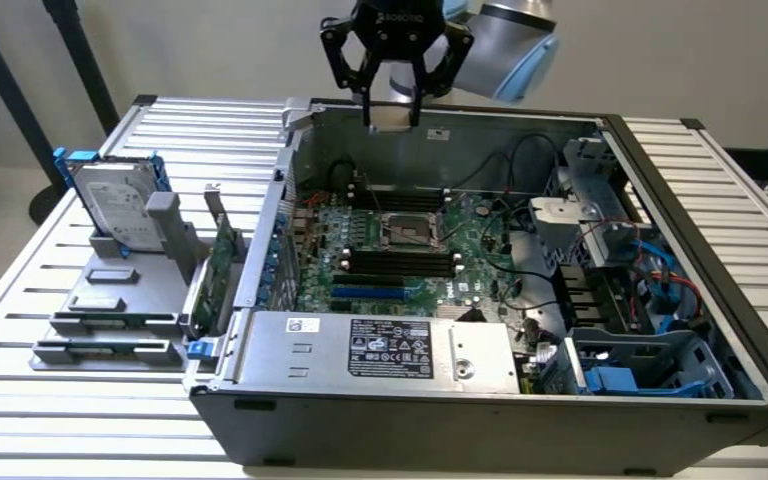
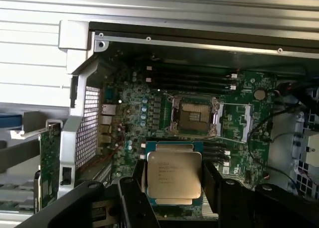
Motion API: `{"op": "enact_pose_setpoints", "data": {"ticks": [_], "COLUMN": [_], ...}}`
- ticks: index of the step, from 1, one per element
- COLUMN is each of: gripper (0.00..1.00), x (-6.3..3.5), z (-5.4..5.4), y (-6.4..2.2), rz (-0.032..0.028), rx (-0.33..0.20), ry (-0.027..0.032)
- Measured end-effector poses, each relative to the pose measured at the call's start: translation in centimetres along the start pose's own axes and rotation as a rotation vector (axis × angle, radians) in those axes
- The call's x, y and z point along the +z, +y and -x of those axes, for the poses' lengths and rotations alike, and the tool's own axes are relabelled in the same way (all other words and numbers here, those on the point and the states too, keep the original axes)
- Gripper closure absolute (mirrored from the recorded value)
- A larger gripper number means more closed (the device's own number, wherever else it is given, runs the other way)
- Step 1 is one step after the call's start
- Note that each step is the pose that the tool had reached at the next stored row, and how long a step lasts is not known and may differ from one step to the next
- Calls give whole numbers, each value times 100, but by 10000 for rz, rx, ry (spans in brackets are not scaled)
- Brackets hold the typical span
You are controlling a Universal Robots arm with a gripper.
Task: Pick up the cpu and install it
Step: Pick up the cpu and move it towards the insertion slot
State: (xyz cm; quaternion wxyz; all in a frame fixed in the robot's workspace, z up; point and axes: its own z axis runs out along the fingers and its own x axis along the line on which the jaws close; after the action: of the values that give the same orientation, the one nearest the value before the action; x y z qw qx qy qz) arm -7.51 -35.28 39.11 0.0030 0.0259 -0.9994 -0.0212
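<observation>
holding the cpu (image 2: pixel 173 175) above the open computer case (image 1: pixel 491 425)
the gripper (image 1: pixel 391 116) hangs at the top centre of the exterior view, jaws clamped on the chip's edges, over the empty cpu socket (image 2: pixel 194 116) on the motherboard (image 2: pixel 129 113). doing this well likely means keeping the chip flat and square to that socket.

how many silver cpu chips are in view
1: the small square silver-topped cpu, held by the black gripper above the open grey computer case; the socket is empty.
</observation>
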Motion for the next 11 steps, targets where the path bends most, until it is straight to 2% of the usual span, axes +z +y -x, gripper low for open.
{"op": "enact_pose_setpoints", "data": {"ticks": [5, 11], "gripper": [45, 45], "x": [95, 205], "z": [231, 422], "y": [100, 134], "rz": [-1, 0], "rx": [0, -1], "ry": [0, -1]}}
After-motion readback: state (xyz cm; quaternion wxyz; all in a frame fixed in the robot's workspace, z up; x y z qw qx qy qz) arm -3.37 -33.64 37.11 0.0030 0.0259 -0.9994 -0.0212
